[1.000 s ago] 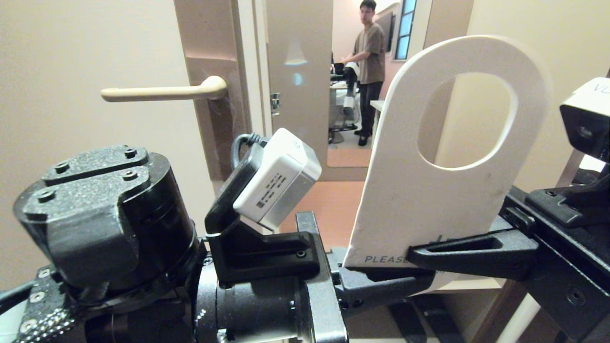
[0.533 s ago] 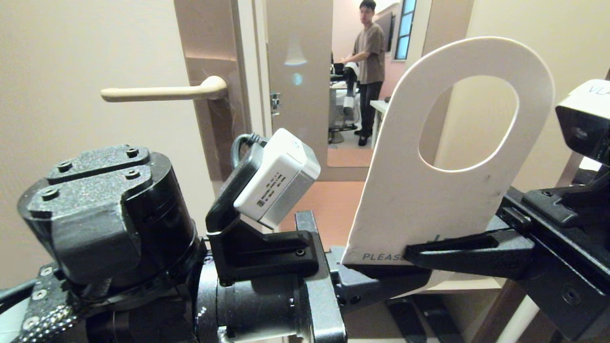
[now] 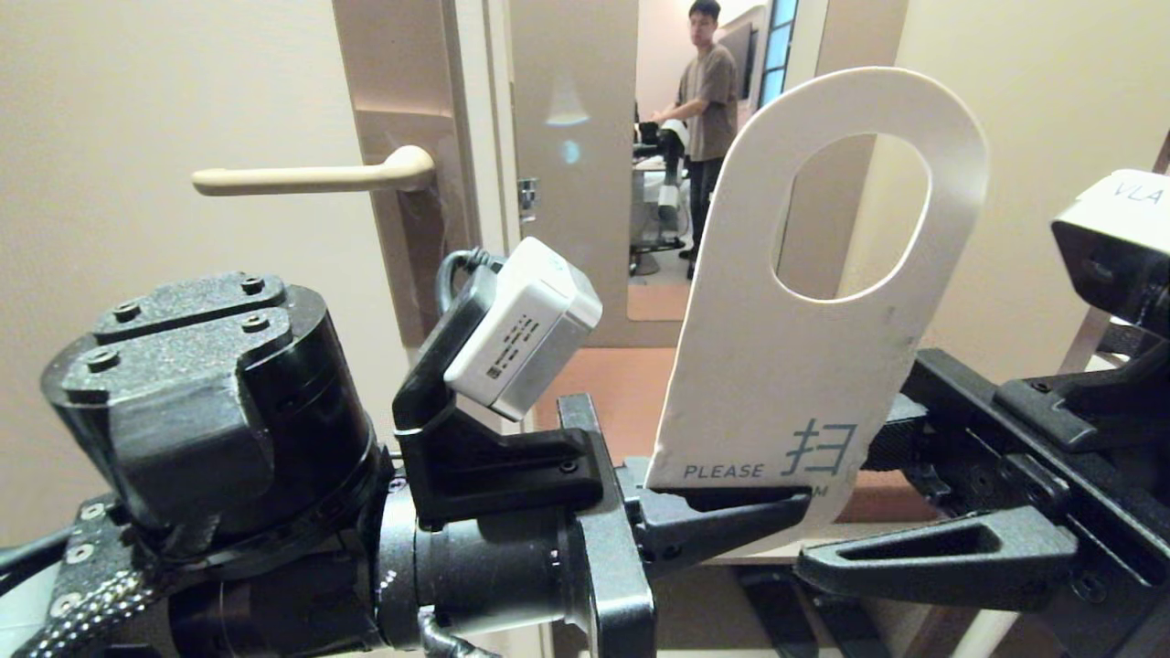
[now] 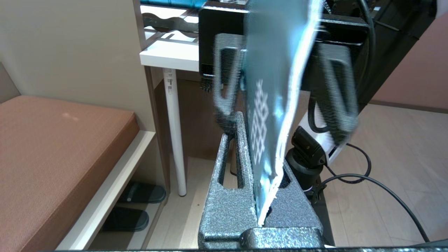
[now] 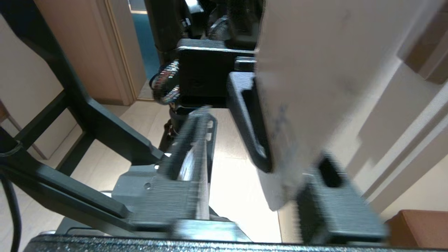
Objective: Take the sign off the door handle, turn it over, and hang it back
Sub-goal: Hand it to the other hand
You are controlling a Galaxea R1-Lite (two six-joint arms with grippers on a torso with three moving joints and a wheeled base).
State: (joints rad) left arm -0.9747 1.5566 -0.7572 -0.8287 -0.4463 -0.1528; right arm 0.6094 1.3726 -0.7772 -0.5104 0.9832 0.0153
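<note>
The left pincer [image 3: 722, 521] is clamped on the bottom edge of the sign [image 3: 786, 384], standing upright, white face toward us, well right of the door handle [image 3: 311, 178], while the right pincer [image 3: 923, 512] stands apart, fingers clear of the card.

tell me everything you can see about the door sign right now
The sign is a flat rounded card with an oval hole near its top, standing upright. Its white face reads PLEASE; the left wrist view shows a slate-blue back. The left gripper pinches its bottom edge; the right gripper stands open around it.
</note>
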